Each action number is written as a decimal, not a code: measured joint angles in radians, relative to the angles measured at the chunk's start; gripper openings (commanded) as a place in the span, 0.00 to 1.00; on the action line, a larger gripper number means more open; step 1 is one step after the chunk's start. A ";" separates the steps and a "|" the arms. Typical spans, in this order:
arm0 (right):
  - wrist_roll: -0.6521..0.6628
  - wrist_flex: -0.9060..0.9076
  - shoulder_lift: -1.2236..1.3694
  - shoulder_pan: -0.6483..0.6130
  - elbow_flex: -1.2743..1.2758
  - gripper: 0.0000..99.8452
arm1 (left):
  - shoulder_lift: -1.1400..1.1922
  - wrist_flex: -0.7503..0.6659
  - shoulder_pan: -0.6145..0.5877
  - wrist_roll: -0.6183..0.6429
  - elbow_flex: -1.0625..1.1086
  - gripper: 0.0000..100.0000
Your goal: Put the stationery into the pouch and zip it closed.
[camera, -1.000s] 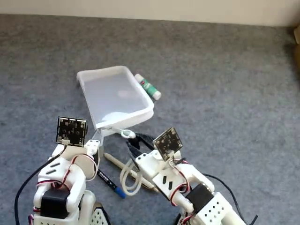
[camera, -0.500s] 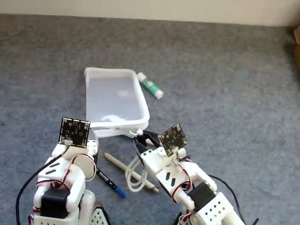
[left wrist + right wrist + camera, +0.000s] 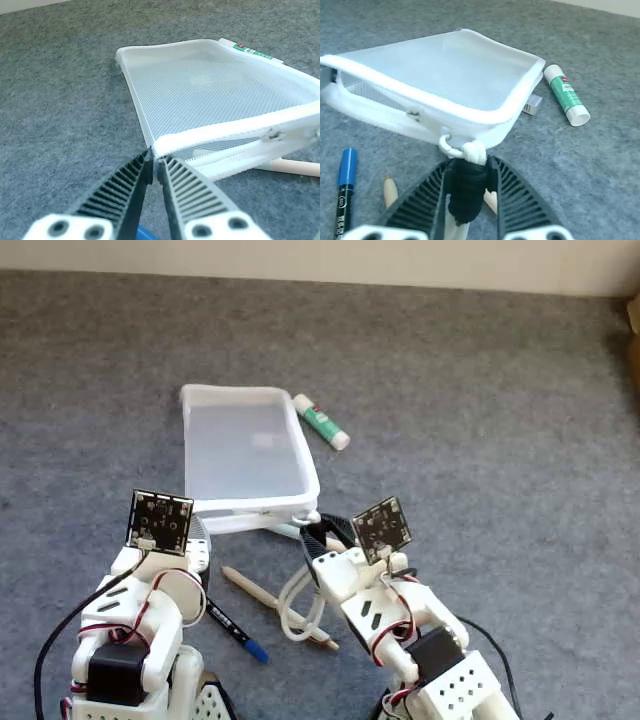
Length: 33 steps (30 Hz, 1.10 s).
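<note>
Grey carpet (image 3: 480, 390) bears glue stick (image 3: 321, 422) beside pouch (image 3: 243, 455), pen (image 3: 235, 628) and pencil (image 3: 250, 587) nearby.

**Surroundings: surface and edges**

Grey, short-pile, carpet-like covering (image 3: 480, 440) spans the whole work surface. It is mottled in tone and lies flat. A pale cream strip (image 3: 320, 260) runs straight along its far edge and meets the grey in a clean line. The same strip shows past the grey in a corner of each wrist view. A tan-brown object (image 3: 635, 335) sits at the right border of the high view, near the far corner, cut off by the border. What it is cannot be told.
</note>
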 measured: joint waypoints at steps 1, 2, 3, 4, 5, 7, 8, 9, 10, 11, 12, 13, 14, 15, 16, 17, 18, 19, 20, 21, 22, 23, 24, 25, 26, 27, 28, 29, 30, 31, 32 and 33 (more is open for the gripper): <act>0.000 0.000 0.000 0.003 0.000 0.00 | 0.000 0.000 0.002 0.000 0.000 0.01; 0.000 0.000 0.000 0.003 0.000 0.00 | 0.000 0.000 0.002 0.000 0.000 0.01; 0.000 0.000 0.000 0.003 0.000 0.00 | 0.000 0.000 0.002 0.000 0.000 0.01; 0.000 0.000 0.000 0.003 0.000 0.00 | 0.000 0.000 0.002 0.000 0.000 0.01; 0.000 0.000 0.000 0.003 0.000 0.00 | 0.000 0.000 0.002 0.000 0.000 0.01; 0.000 0.000 0.000 0.003 0.000 0.00 | 0.000 0.000 0.002 0.000 0.000 0.01; 0.000 0.000 0.000 0.006 0.000 0.00 | 0.000 0.000 0.002 0.000 0.000 0.01; 0.000 0.000 0.000 0.017 0.000 0.00 | 0.000 0.000 0.002 0.000 0.000 0.01; 0.000 0.000 0.000 0.029 0.000 0.00 | 0.000 0.000 0.002 0.000 0.000 0.01; 0.000 0.000 0.000 0.046 0.000 0.00 | 0.000 0.000 0.002 0.000 0.000 0.01; 0.006 0.000 0.000 0.063 0.000 0.00 | 0.000 0.000 0.002 0.000 0.000 0.01; 0.018 0.000 0.000 0.080 0.000 0.00 | 0.000 0.000 0.002 0.002 0.000 0.01; 0.035 0.000 0.000 0.095 0.000 0.00 | 0.000 0.000 0.002 0.000 0.000 0.01; 0.049 0.000 0.000 0.106 0.000 0.00 | 0.000 0.000 0.002 0.000 0.000 0.01; 0.060 0.000 0.000 0.112 0.000 0.00 | 0.000 0.000 0.002 0.000 0.000 0.01; 0.064 0.000 0.000 0.115 0.000 0.00 | 0.000 0.000 0.002 0.000 0.000 0.01; 0.068 0.000 0.000 0.120 0.000 0.00 | 0.000 0.000 0.002 0.000 0.000 0.01; 0.068 0.000 0.000 0.121 0.000 0.00 | 0.000 0.000 0.000 0.000 0.000 0.01; 0.071 0.000 0.000 0.124 0.000 0.00 | 0.000 0.000 0.000 0.000 0.000 0.01; 0.072 0.000 0.000 0.124 0.000 0.00 | 0.000 0.000 0.000 0.000 0.000 0.01; 0.072 0.000 0.000 0.124 0.000 0.00 | 0.000 0.000 0.000 0.000 0.000 0.01; 0.072 0.000 0.000 0.124 0.000 0.00 | 0.000 0.000 0.000 0.000 0.000 0.01; 0.072 0.000 0.000 0.124 0.000 0.00 | 0.000 0.000 0.000 0.000 0.000 0.01; 0.072 0.000 0.000 0.124 0.000 0.00 | 0.000 0.000 0.000 0.000 0.000 0.01; 0.072 0.000 0.000 0.124 0.000 0.00 | 0.000 0.000 0.000 0.000 0.000 0.01; 0.072 0.000 0.000 0.129 0.000 0.00 | 0.000 0.000 0.000 0.000 0.000 0.01; 0.072 0.000 0.000 0.141 0.000 0.00 | 0.000 0.000 0.000 0.000 0.000 0.01; 0.072 0.000 0.000 0.150 0.000 0.00 | 0.000 0.000 0.000 0.000 0.000 0.01; 0.072 0.000 0.000 0.155 0.000 0.00 | 0.000 0.000 0.000 0.000 0.000 0.01; 0.072 0.000 0.000 0.158 0.000 0.00 | 0.000 0.000 0.000 0.000 0.003 0.01; 0.072 0.002 0.000 0.160 0.000 0.00 | 0.000 0.000 0.000 0.000 0.008 0.02; 0.072 0.002 0.000 0.160 0.000 0.00 | 0.000 0.000 0.000 -0.002 0.009 0.04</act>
